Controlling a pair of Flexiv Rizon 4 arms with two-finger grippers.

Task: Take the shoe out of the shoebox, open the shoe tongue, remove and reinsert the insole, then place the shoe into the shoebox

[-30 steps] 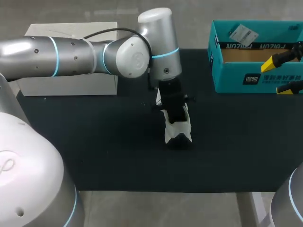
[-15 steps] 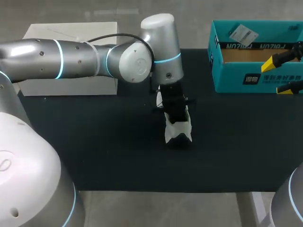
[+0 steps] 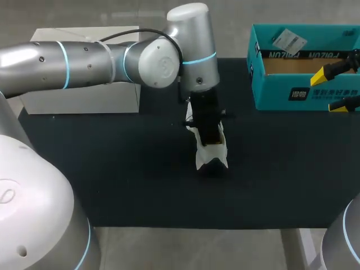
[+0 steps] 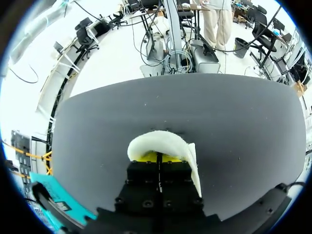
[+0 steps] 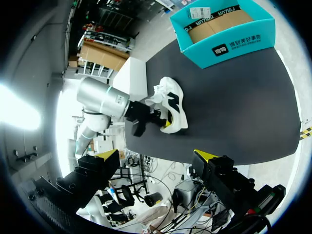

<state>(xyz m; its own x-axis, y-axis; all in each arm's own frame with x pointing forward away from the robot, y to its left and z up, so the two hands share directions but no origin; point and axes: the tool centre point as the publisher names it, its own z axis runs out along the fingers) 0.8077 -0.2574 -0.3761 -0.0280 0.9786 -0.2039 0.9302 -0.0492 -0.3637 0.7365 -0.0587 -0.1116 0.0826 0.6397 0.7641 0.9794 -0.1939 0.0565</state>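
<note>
A white shoe with black marks stands on the black mat in the middle of the table; the right wrist view shows the shoe side on. My left gripper comes down into its heel end, shut. In the left wrist view its yellow tips sit under a curved white edge; I cannot tell whether that is the insole or the collar. The open teal shoebox stands at the back right with nothing visible inside. My right gripper hangs open by the box's right end, holding nothing.
A white box stands at the back left, partly behind my left arm. The black mat covers the table between the box and the shoebox. A paper tag lies on the shoebox's back rim.
My left arm's wrist has shifted slightly to the right and back, the gripper staying at the shoe. The shoe stays in about the same spot. The right arm has not moved.
</note>
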